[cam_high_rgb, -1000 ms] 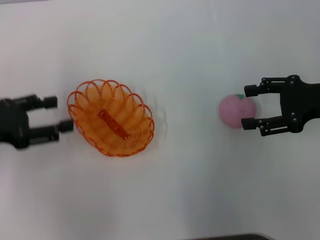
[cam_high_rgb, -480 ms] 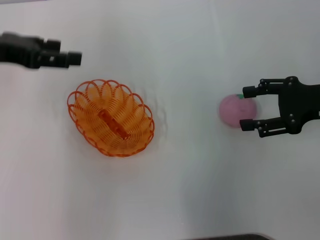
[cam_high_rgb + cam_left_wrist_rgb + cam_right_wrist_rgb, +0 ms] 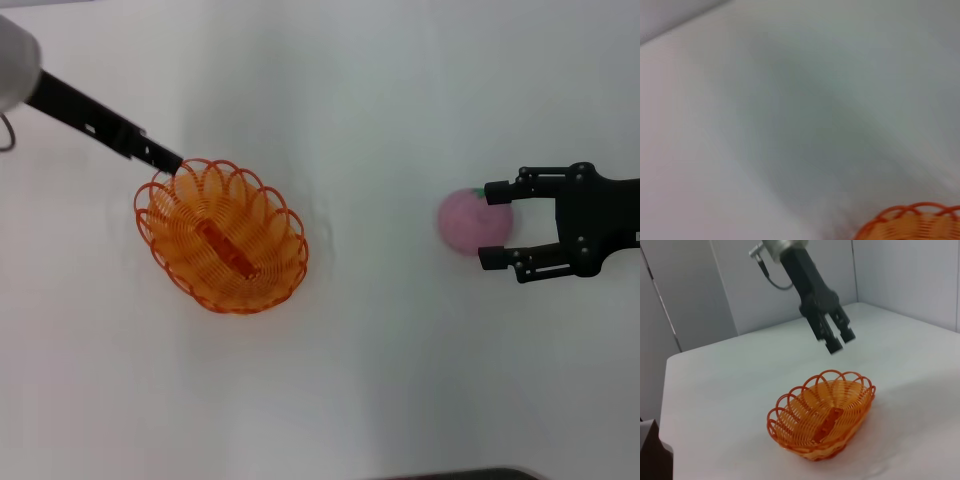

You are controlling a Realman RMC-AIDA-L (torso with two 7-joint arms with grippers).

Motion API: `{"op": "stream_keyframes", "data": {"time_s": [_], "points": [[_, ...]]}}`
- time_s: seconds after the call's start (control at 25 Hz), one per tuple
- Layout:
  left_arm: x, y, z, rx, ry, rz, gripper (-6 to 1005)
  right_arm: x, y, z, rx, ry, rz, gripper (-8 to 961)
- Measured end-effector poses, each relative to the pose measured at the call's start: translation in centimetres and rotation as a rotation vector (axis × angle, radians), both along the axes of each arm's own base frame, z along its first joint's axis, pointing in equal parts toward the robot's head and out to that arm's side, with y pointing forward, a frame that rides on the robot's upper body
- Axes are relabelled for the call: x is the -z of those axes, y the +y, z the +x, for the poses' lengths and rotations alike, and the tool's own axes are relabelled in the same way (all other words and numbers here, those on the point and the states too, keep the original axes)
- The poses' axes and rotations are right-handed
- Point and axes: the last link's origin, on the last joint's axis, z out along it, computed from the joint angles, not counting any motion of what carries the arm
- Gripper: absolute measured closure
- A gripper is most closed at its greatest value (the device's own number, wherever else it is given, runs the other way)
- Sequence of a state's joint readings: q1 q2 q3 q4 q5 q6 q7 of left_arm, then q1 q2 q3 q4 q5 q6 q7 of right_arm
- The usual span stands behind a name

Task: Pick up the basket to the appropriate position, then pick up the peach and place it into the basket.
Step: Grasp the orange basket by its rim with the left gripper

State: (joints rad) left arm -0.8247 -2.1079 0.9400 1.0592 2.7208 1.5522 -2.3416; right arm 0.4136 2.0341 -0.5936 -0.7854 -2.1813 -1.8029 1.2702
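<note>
The orange wire basket sits on the white table, left of centre. My left gripper reaches in from the far left, above the basket's far-left rim. In the right wrist view it hangs above the basket, fingers slightly apart and empty. The left wrist view shows only a piece of the basket rim. The pink peach lies on the table at the right. My right gripper is open, hovering, its fingertips on either side of the peach's right edge.
The table is plain white, with nothing else on it. A bit of something dark shows at the bottom of the head view. Grey wall panels stand behind the table's far side.
My left arm swung from the basket's left side up and away, then came in over the basket's far-left rim. The right gripper barely moved. Basket and peach stayed put.
</note>
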Motion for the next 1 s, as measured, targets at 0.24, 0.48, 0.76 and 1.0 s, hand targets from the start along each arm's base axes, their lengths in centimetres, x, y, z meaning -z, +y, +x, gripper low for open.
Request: {"op": "stream_keyframes", "data": {"time_s": [0.24, 0.48, 0.76, 1.0], "points": [[2.1, 0.6, -1.0, -0.021, 0.058, 0.001, 220, 0.1, -0.1, 0.2, 0.009, -0.001, -0.003, 97], [3.3, 0.4, -1.6, -0.036, 0.075, -0.030, 239, 0.4, -0.2, 0.3, 0.018, 0.001, -0.012, 96], [4.5, 0.3, -1.5, -0.035, 0.086, -0.054, 267, 0.6, -0.4, 0.4, 0.027, 0.007, -0.018, 96], [5.0, 0.4, -1.6, -0.037, 0.092, -0.048, 363, 0.6, -0.8, 0.8, 0.039, 0.007, -0.016, 96]]}}
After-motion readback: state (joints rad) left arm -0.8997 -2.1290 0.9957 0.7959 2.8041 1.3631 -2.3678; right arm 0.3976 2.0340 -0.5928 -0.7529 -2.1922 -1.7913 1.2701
